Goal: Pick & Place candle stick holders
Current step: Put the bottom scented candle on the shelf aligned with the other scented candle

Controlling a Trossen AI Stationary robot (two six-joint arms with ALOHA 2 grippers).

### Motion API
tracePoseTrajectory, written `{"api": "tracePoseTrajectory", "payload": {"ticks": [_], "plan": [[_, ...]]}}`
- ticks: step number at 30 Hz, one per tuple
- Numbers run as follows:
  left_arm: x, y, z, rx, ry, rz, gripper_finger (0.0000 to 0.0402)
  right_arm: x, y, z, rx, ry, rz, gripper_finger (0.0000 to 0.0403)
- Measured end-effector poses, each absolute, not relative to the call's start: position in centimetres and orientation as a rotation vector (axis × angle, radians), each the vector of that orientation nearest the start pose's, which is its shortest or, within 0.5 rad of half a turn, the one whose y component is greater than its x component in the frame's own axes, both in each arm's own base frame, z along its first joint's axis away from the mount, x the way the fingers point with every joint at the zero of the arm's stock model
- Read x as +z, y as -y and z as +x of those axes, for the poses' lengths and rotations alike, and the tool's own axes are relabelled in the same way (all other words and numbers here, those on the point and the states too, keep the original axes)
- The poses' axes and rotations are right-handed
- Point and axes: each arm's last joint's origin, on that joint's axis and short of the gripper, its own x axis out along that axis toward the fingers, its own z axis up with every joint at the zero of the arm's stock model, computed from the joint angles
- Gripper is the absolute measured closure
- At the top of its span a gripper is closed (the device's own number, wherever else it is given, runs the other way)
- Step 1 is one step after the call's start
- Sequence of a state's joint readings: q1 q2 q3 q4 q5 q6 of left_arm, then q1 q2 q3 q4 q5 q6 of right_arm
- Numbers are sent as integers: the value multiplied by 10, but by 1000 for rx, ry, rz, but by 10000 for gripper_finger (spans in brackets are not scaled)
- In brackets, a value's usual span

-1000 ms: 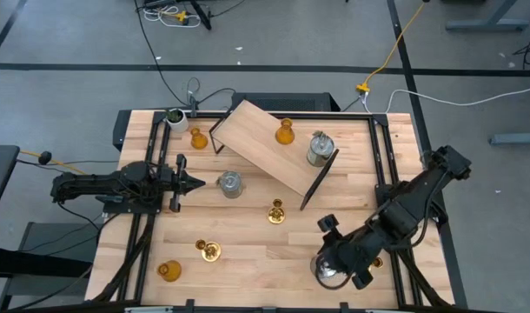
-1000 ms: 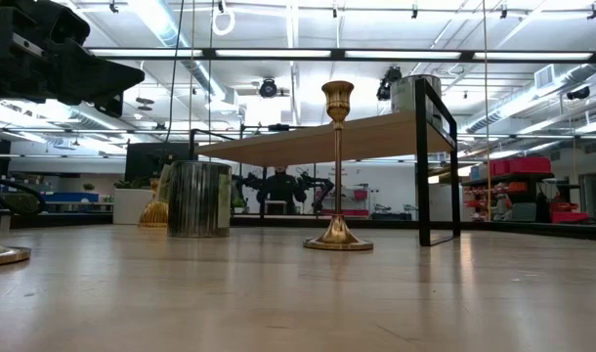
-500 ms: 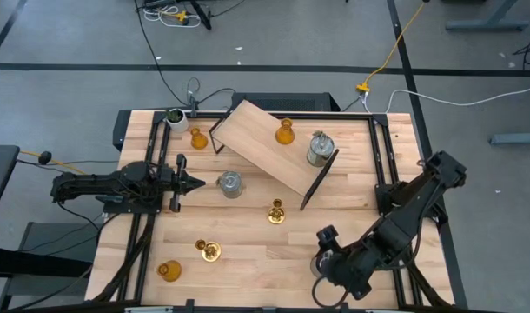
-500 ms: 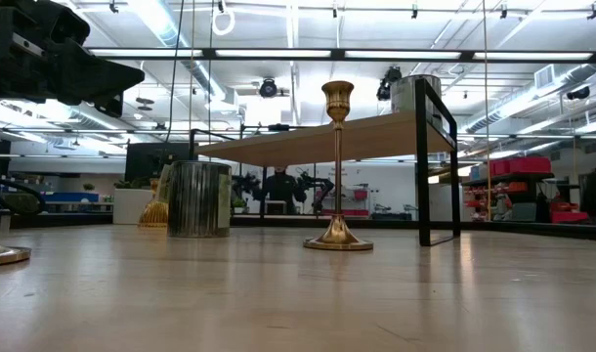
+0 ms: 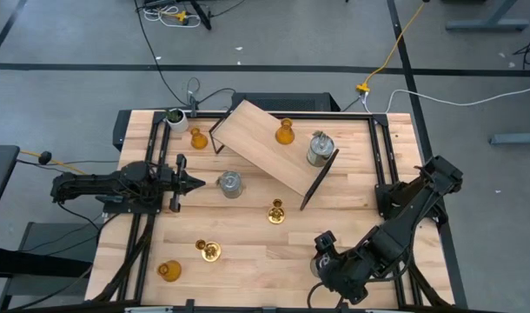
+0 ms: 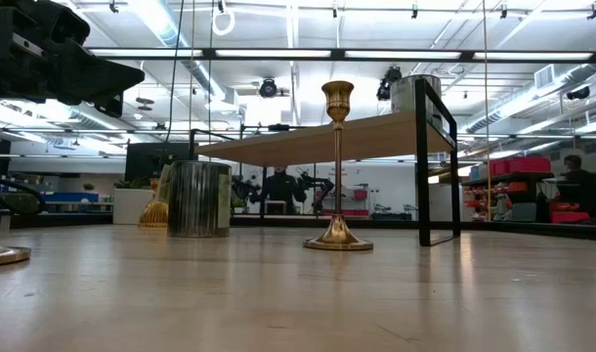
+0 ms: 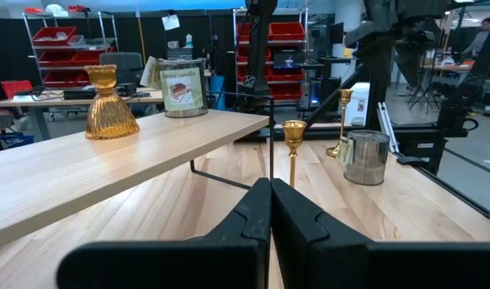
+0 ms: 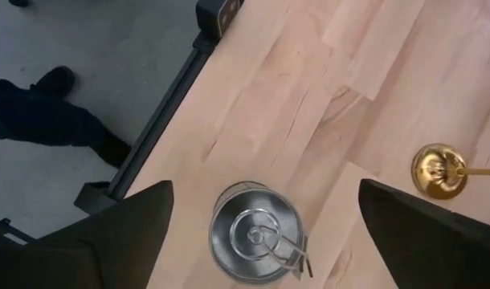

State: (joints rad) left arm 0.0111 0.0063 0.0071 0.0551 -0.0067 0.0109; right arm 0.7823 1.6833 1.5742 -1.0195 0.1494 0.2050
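Your right gripper (image 8: 257, 233) is hanging wide open above metal cylinder (image 8: 255, 233) near table's (image 5: 248, 252) front edge; you're needing descent, then closing. Left gripper (image 7: 271, 210) is waiting shut.

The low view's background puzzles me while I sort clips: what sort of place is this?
Probably a robotics lab or workshop: storage shelves with red bins, ceiling strip lights, and another robot arm rig stand beyond the wooden table.
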Motion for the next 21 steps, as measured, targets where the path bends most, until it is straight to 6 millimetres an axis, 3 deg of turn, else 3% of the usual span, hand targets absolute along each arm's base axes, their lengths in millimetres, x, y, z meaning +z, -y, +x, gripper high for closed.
{"api": "tracePoseTrajectory", "payload": {"ticks": [9, 21], "plan": [[171, -1, 98, 18, 56, 11, 390, 306, -240, 244, 415, -1071, -383, 5], [171, -1, 98, 17, 55, 11, 390, 246, -235, 234, 459, -1187, -425, 3]]}}
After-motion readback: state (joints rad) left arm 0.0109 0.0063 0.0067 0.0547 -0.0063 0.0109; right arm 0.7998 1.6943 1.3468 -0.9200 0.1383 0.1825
